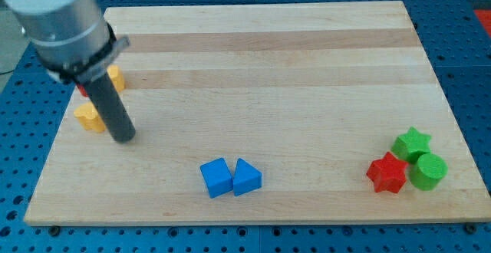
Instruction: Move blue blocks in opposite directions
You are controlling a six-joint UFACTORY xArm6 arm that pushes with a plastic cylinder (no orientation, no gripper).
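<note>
We see a pale wooden board [261, 61] on a blue perforated table [476, 61]. The blue cube [216, 178] touches the blue triangular block [246, 177]; my tip [123, 137], jawless and holding nothing, lies at ten o'clock from them.

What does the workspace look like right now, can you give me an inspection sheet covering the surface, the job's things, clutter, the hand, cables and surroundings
Surface: pale wooden board, lying flat.
Job's things: blue cube and blue triangular block side by side, touching or nearly so, near the view's bottom edge.
Clutter: red star, green star and green cylinder clustered at the view's lower right; two yellow blocks at the view's left, partly hidden by the arm, shapes unclear; a sliver of red beside the arm.
Hand: none; my tip rests next to the lower yellow block, well to the left of the blue blocks.
Cables: nothing seen.
Surroundings: blue perforated table around the board.
</note>
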